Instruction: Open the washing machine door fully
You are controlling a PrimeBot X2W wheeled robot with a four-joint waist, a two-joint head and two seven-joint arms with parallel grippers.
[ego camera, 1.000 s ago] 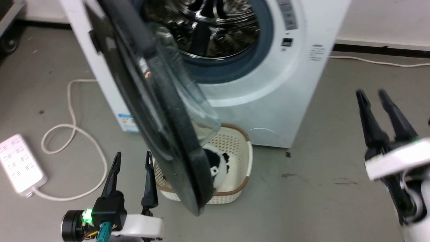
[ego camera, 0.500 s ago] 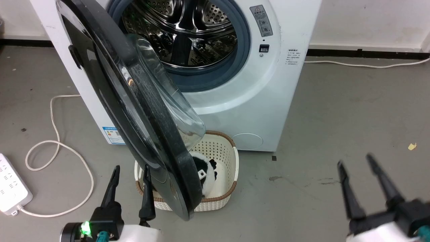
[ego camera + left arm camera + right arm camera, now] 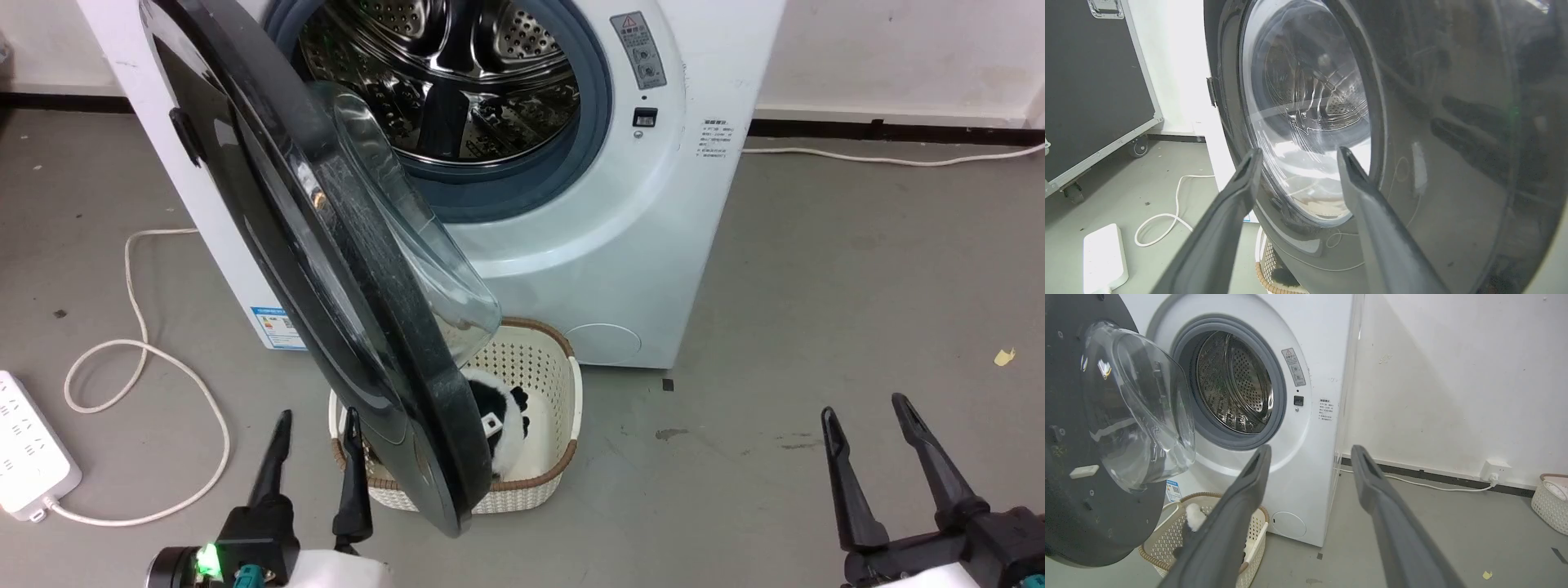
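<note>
Washing machine door point(image 3: 310, 269) is roughly half open: hinged on the machine's left, nearly edge-on to me, free edge near, over the laundry basket point(image 3: 574, 400). Glass bowl point(image 3: 424, 253) faces right, toward the open drum mouth point(image 3: 465, 90). Not fully open, so the final swing is the step in hand, I'd say.

Left gripper point(image 3: 318, 412) sits just left of the door's near edge, on the glossy outer side, fingers apart, holding nothing. One finger overlaps the rim in the head view; can't tell if it touches. Right gripper point(image 3: 864, 405): well apart at near right, fingers apart, empty.

Next, my read: door must go further left and far. Left gripper is in that path, so either hook the rim and pull, or clear out and push the inner face with the right.

Count: one door, one white washing machine point(image 3: 669, 245), two grippers, two baskets (second basket point(image 3: 1549, 502) far right by the wall), one black-and-white plush toy point(image 3: 510, 420) in the near one, one power strip point(image 3: 28, 441), two white cables: looped cable point(image 3: 163, 359) left, wall cable point(image 3: 857, 155) far right.
</note>
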